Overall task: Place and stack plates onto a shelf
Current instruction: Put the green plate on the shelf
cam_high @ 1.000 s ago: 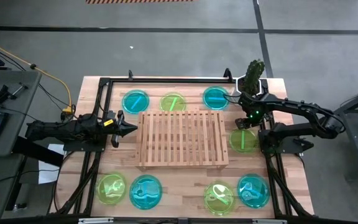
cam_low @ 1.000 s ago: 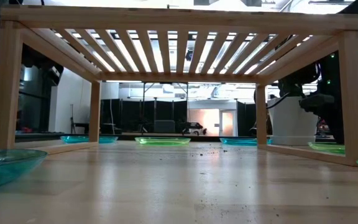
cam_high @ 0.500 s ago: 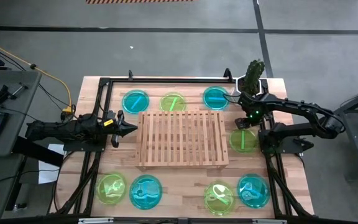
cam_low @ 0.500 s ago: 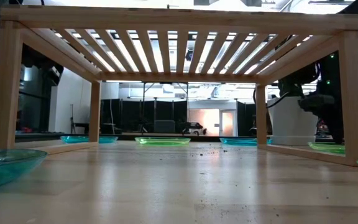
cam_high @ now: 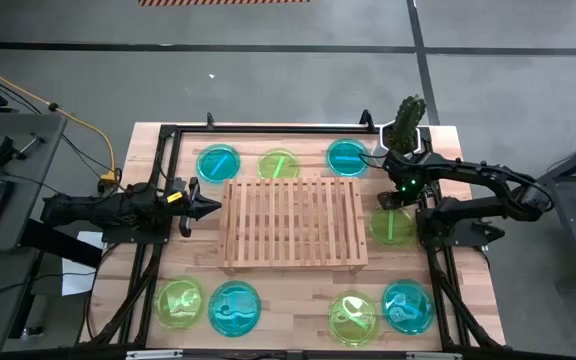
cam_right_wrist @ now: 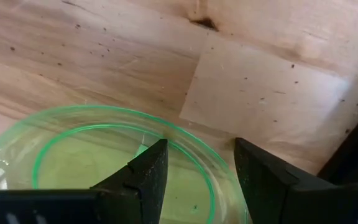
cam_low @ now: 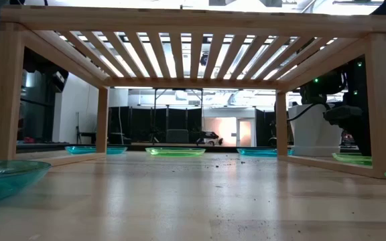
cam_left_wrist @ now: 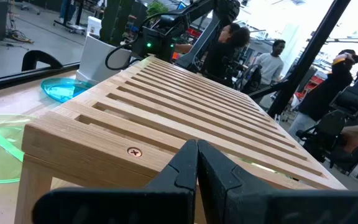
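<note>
The slatted wooden shelf (cam_high: 293, 222) stands mid-table on its legs, with nothing on top. Eight plates lie flat on the table around it: three along the far side (cyan (cam_high: 218, 162), green (cam_high: 278, 165), cyan (cam_high: 347, 157)), one green (cam_high: 391, 227) to the right, and several along the near edge. My right gripper (cam_high: 394, 202) points down, open, over that right green plate (cam_right_wrist: 104, 162); one finger (cam_right_wrist: 148, 171) stands inside the rim (cam_right_wrist: 194, 149), the other (cam_right_wrist: 260, 180) outside. Whether they touch it does not show. My left gripper (cam_left_wrist: 196, 168) is shut, level, just left of the shelf (cam_left_wrist: 185, 99).
A potted plant in a white pot (cam_high: 408, 122) stands at the far right corner, close behind my right arm. Black frame rails (cam_high: 158, 260) run along the table's left and right sides. People (cam_left_wrist: 272, 59) stand in the room beyond the table.
My right gripper has come down a little toward the green plate right of the shelf. The plates and the shelf have stayed where they were.
</note>
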Tool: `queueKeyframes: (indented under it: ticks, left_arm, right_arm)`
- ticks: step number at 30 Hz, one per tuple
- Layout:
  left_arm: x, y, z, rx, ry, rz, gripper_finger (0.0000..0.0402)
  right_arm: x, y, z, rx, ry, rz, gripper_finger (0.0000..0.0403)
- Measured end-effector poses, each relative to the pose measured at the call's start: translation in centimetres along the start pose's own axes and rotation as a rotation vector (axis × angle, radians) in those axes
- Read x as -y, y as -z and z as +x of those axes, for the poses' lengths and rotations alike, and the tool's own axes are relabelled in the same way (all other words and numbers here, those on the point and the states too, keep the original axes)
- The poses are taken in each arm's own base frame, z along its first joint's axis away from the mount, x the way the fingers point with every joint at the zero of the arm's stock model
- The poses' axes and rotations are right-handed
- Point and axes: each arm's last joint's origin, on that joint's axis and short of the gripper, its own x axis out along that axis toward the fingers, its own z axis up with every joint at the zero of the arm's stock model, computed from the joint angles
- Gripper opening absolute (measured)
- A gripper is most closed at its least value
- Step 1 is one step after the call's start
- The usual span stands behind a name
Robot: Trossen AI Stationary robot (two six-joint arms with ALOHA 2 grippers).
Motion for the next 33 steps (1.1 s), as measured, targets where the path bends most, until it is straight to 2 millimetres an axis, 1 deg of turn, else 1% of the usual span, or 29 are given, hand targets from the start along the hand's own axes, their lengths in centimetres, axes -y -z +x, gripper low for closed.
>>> queueKeyframes:
  ticks: [4, 7, 10, 16, 18, 28, 33]
  left_arm:
    - [0.0, 0.0, 0.0, 0.000, 0.000, 0.000, 0.0000]
    - [0.0, 0.0, 0.0, 0.000, 0.000, 0.000, 0.0000]
    - [0.0, 0.0, 0.0, 0.000, 0.000, 0.000, 0.0000]
    - [0.0, 0.0, 0.0, 0.000, 0.000, 0.000, 0.0000]
    - [0.0, 0.0, 0.0, 0.000, 0.000, 0.000, 0.0000]
    - [0.0, 0.0, 0.0, 0.000, 0.000, 0.000, 0.0000]
    - [0.0, 0.0, 0.0, 0.000, 0.000, 0.000, 0.0000]
  right_arm:
    - [0.0, 0.0, 0.0, 0.002, 0.005, 0.000, 0.0165]
    - [0.0, 0.0, 0.0, 0.005, 0.011, 0.010, 0.0147]
    - [0.1, 0.0, 0.0, 0.011, 0.023, 0.019, 0.0111]
    - [0.1, 0.0, 0.0, 0.017, 0.034, 0.022, 0.0026]
    - [0.1, 0.0, 0.0, 0.017, 0.036, 0.022, 0.0008]
    - [0.4, 0.4, -0.4, -0.002, 0.055, 0.078, 0.0001]
    - [0.2, 0.6, -2.1, 0.018, 0.049, 0.083, 0.0000]
